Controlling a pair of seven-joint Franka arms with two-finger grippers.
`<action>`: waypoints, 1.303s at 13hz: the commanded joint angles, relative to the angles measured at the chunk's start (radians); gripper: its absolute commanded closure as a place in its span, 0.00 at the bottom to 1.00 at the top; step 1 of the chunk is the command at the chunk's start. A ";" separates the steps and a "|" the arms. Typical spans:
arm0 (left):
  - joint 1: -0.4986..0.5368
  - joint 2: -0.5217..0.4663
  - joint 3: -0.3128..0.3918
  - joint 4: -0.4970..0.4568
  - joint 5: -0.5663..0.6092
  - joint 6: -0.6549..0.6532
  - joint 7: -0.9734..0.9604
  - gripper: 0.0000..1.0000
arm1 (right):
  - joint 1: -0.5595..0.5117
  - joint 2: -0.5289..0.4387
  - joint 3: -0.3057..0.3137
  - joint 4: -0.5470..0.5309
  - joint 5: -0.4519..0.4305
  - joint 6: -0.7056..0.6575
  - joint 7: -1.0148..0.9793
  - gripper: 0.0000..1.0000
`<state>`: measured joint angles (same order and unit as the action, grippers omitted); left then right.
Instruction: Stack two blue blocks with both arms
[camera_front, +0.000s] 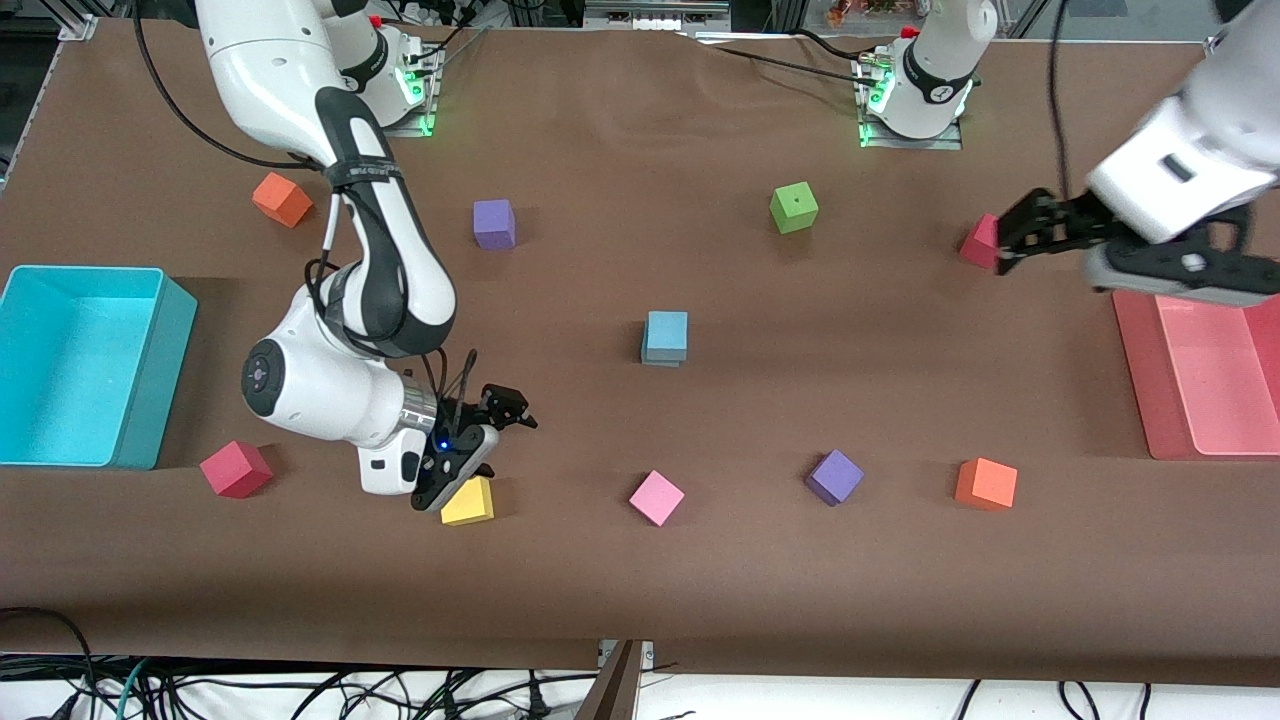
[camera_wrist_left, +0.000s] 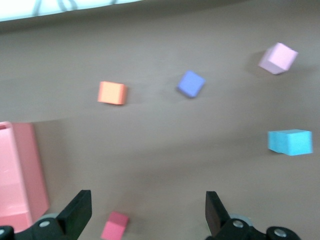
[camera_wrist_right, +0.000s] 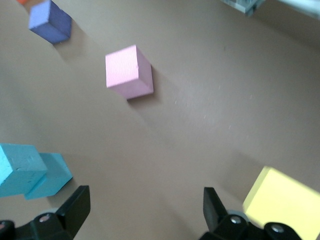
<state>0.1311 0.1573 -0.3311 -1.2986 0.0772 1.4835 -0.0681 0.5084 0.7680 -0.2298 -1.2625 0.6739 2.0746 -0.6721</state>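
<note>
1. Brown cloth covers the whole worktop (camera_front: 640, 600), and many small coloured cubes lie on it.
2. At the middle of the worktop the two blue blocks (camera_front: 665, 337) are one on top of the other, the upper one shifted a little to one side.
3. Right hand (camera_front: 487, 432) is well up in the air, near the yellow cube (camera_front: 468, 501), with its fingers spread fully and nothing between them.
4. From this hand, the blue stack is well apart toward the middle, and the pink cube (camera_front: 656, 497) is nearer to it, along the worktop's front edge.
5. Left hand (camera_front: 1012, 238) is in the air over the red cube (camera_front: 981, 242), also fully open and empty.
6. Just beside this hand, at the left arm's end, lies the pink tray (camera_front: 1140, 370); the blue stack is well apart from it.
</note>
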 joint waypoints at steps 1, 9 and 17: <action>-0.135 -0.186 0.236 -0.262 -0.020 0.146 0.040 0.00 | -0.005 -0.025 -0.035 0.015 -0.142 -0.153 0.057 0.00; -0.134 -0.151 0.267 -0.323 -0.065 0.159 0.085 0.00 | -0.250 -0.234 -0.062 -0.043 -0.422 -0.323 0.023 0.00; -0.131 -0.133 0.268 -0.311 -0.123 0.150 0.085 0.00 | -0.370 -0.530 0.072 -0.266 -0.506 -0.338 0.483 0.00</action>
<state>0.0080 0.0252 -0.0775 -1.6243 -0.0153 1.6449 -0.0046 0.1790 0.3553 -0.2245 -1.4042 0.2270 1.7298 -0.2520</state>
